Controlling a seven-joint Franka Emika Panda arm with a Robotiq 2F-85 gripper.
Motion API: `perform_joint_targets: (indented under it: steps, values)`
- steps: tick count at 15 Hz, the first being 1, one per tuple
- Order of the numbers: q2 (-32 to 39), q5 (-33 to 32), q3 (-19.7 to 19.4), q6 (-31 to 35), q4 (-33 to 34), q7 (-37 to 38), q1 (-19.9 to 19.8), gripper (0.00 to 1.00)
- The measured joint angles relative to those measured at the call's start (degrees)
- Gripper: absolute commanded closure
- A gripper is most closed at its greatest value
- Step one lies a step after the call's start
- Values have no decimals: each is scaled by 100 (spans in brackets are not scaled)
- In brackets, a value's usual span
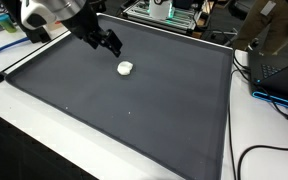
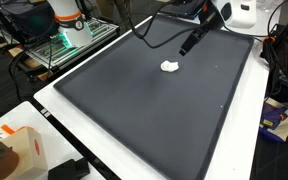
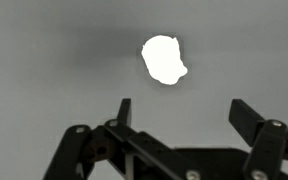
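A white table [image 1: 269, 135] carries a dark grey rectangular mat [image 1: 134, 115] that covers most of its top in both exterior views [image 2: 154, 115]. The white robot arm [image 1: 54, 12] leans in over the mat's far edge. Its black gripper [image 1: 112, 46] hangs well above the mat with its jaws spread wide and nothing between them, as the wrist view [image 3: 181, 110] shows. A small white crumpled lump [image 1: 126, 68] lies on the mat near the gripper, apart from the fingertips and just ahead of them [image 3: 164, 60].

Franka arm [image 1: 59, 10] reaching in at a downward slant, Robotiq gripper [image 1: 112, 45] hanging in the air, jaws standing wide apart (clearest in the wrist view)
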Motion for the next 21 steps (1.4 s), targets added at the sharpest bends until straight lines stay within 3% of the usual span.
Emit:
perform_joint_targets:
  steps: [13, 21]
  values:
    - [1574, 12, -9, -1621, 2153, 551, -37, 0]
    - [2362, -2, -11, -2121, 3108, 696, 37, 0]
